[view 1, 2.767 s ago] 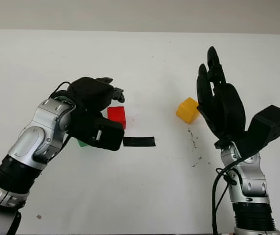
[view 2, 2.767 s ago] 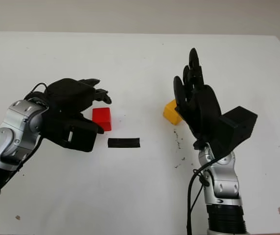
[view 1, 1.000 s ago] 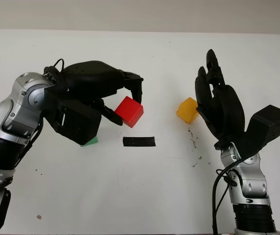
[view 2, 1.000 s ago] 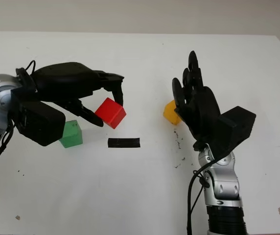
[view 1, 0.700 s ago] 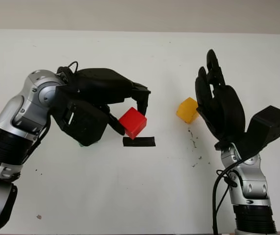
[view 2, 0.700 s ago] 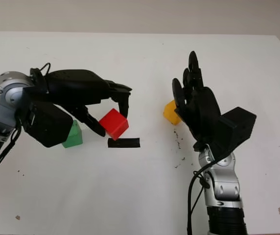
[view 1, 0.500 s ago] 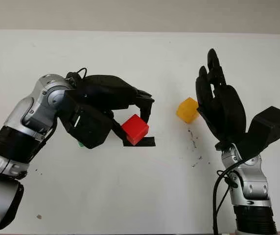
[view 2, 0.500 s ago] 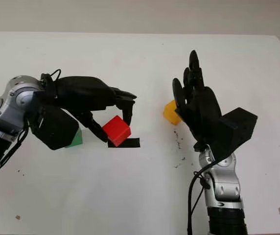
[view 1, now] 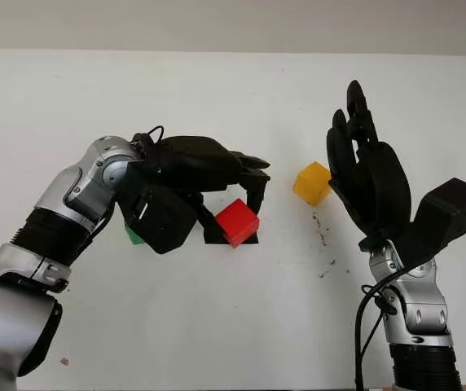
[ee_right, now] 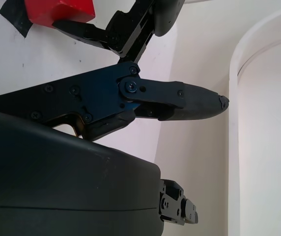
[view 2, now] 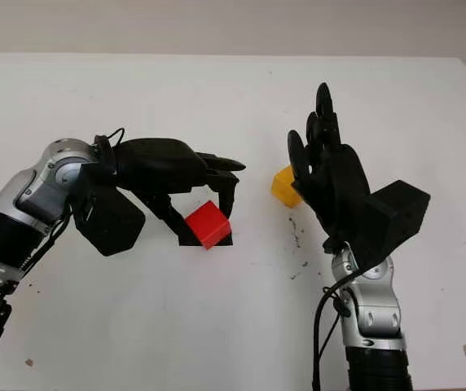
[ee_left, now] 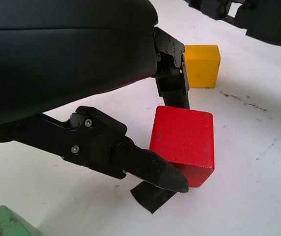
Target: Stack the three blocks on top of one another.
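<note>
Near the middle of the table, my left hand has the red block pinched between its fingers, one on the far face and one on the near lower edge, hovering right over the strip of black tape or maybe just touching it; I can't tell which. The block looks tilted in the grip, so my worry is that if I let go now it lands on a corner and rolls, or sits crooked and makes a poor base for stacking. The lower finger is tucked under the block's edge too, so it could drag the thing sideways when I open up. The green block sits toward the left side of the table, mostly hidden behind my left palm, close enough that a sloppy retreat could bump it. The yellow block is off toward the right, well apart from the red one, just beside my right hand, which is raised above the table, open and holding nothing. That raised palm sits between my head cameras and part of the yellow block, so reaching for it will be a bit blind.
</note>
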Robot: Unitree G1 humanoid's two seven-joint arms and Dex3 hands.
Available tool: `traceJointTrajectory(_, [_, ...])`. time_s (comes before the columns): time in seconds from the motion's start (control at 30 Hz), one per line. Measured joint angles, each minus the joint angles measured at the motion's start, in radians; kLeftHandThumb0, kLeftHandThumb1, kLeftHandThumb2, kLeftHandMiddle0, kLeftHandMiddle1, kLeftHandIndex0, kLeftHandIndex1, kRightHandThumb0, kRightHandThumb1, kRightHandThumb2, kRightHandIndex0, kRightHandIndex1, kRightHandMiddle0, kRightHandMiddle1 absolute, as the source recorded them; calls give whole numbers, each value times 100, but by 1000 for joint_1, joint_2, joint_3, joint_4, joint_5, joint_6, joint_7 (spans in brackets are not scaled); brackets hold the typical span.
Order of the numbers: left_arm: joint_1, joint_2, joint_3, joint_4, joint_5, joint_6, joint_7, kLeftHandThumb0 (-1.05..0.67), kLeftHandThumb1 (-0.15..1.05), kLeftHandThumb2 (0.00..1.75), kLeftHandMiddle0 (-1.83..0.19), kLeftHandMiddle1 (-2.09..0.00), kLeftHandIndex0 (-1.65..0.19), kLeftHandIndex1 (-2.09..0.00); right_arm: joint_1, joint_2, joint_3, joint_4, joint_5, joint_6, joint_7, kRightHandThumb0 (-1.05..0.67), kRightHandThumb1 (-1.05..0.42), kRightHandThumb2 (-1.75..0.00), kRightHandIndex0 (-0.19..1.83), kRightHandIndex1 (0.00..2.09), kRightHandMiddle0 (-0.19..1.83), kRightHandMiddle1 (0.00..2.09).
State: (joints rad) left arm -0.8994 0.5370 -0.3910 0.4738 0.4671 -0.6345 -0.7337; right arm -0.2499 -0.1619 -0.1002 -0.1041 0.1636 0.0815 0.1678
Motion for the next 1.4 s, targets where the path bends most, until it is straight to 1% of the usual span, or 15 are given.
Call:
traceJointTrajectory(0.23, [-7, -6, -1, 30, 10, -15, 1, -50, 101, 5, -1, -5, -31, -163, 3, 0, 0, -17, -4, 4, 0, -76, -105, -50, -19, 0, -19, 0])
traceJointTrajectory(0.6, [-10, -6, -8, 42, 31, -25, 1, -48, 100, 5, -2, -5, -33, -159, 3, 0, 0, -17, -8, 4, -1, -76, -105, -51, -19, 0, -19, 0])
traceJointTrajectory(0.63, [-10, -5, -8, 42, 31, -23, 1, -52, 99, 5, -1, -5, -31, -154, 3, 0, 0, -17, -8, 4, -2, -76, -105, -50, -19, 0, -19, 0])
traceJointTrajectory(0.7, [-10, -5, -8, 40, 38, -14, 0, -58, 96, 5, 3, -4, -26, -136, 3, 0, 0, -17, -9, 4, -4, -76, -105, -50, -19, 0, -19, 0])
traceJointTrajectory(0.73, [-10, -4, -8, 37, 44, -7, 0, -60, 94, 5, 5, -4, -25, -124, 3, 0, 0, -17, -9, 4, -4, -77, -105, -50, -19, 0, -19, 0])
traceJointTrajectory(0.77, [-10, -2, -8, 31, 52, -3, 1, -63, 92, 5, 8, -5, -24, -107, 3, 0, 0, -17, -10, 4, -4, -77, -105, -51, -19, 0, -19, 0])
traceJointTrajectory(0.8, [-11, -1, -8, 26, 58, -2, 1, -64, 92, 5, 10, -5, -24, -95, 3, 0, 0, -17, -11, 4, -4, -77, -105, -51, -19, 0, -19, 0])
traceJointTrajectory(0.87, [-13, 2, -9, 20, 71, -3, 1, -67, 91, 5, 15, -5, -19, -75, 3, 0, 0, -17, -12, 4, -4, -76, -105, -51, -19, 0, -19, 0])
traceJointTrajectory(0.9, [-15, 4, -9, 19, 76, -6, 3, -68, 91, 5, 16, -4, -16, -70, 3, 0, 0, -17, -12, 4, -3, -76, -105, -51, -19, 0, -19, 0])
traceJointTrajectory(0.97, [-24, 10, -12, 19, 88, -18, 11, -69, 92, 6, 19, -4, -11, -62, 3, 0, 0, -17, -12, 4, -3, -76, -105, -51, -19, 0, -19, 0])
traceJointTrajectory(1.07, [-41, 13, -16, 20, 98, -32, 22, -69, 92, 5, 19, -3, -10, -54, 3, 0, 0, -16, -11, 4, 1, -76, -105, -50, -19, 0, -19, 0])
traceJointTrajectory(1.27, [-48, 22, -17, 17, 106, -34, 29, -71, 92, 5, 19, -2, -11, -52, 3, 0, 0, -12, -6, 3, 4, -76, -105, -49, -19, 0, -19, 0])
traceJointTrajectory(1.4, [-48, 40, -16, -12, 84, -24, 6, -69, 92, 5, 19, -2, -6, -48, 3, 0, 0, -11, -5, 3, 12, -77, -105, -49, -19, 0, -19, 0])
